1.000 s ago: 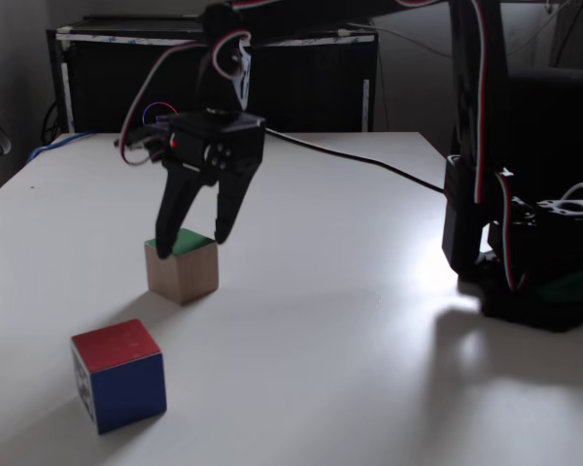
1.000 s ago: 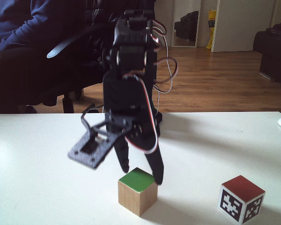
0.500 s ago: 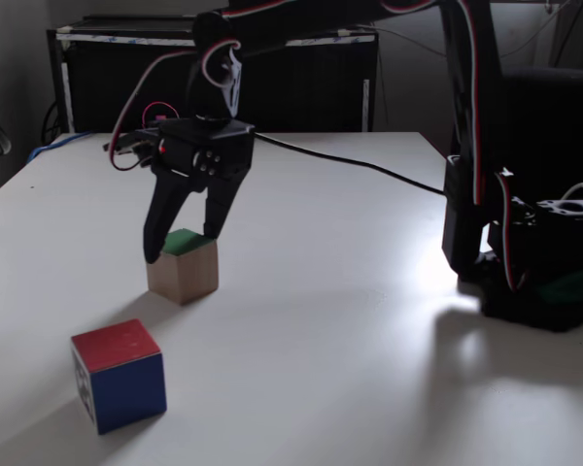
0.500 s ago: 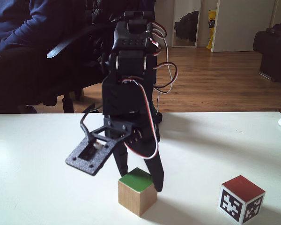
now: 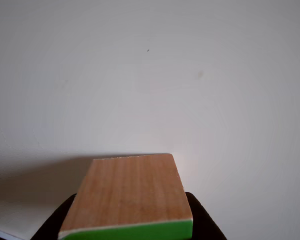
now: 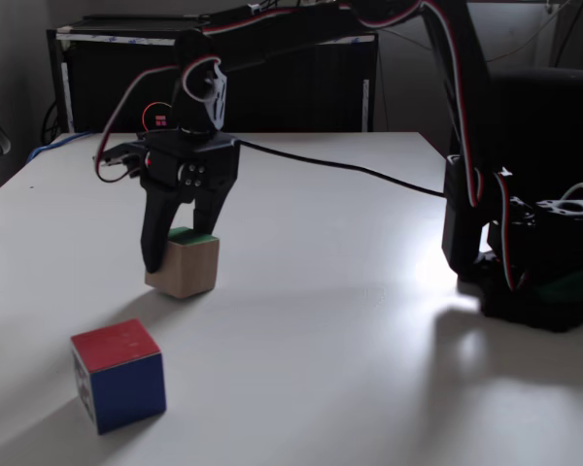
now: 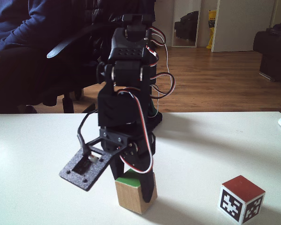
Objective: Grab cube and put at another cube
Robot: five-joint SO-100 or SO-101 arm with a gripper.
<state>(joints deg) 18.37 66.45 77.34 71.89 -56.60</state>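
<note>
A light wooden cube with a bright green top face (image 6: pixel 183 265) sat slightly tipped on the white table (image 6: pixel 350 320), green side facing up at a tilt; being a cube, it had no long axis, and in a fixed view one vertical corner edge pointed toward the camera (image 7: pixel 135 194). It stood left of the table's middle in a fixed view, on the table surface and not lifted. In the other view the cube (image 5: pixel 130 195) appeared very close, a wood-grain side face turned up toward the lens and a strip of green with a thin white edge along the bottom. The black two-finger gripper (image 6: pixel 179 251) came down over the cube from above, its fingers (image 6: pixel 153 238) spread apart and straddling it, one on each side, with tips lowered past the green face alongside the wooden sides. Whether the fingers actually pressed on the wood could not be told; in a fixed view the gripper (image 7: pixel 133 182) looked close against the cube on both sides. A second cube with a red top face and a black-and-white pixel marker on a white side (image 7: pixel 241 199) stood apart, to the right in that view, and nearer the camera with a blue side showing in a fixed view (image 6: pixel 119 375). Red and white wires (image 6: pixel 136 92) looped along the arm.
</note>
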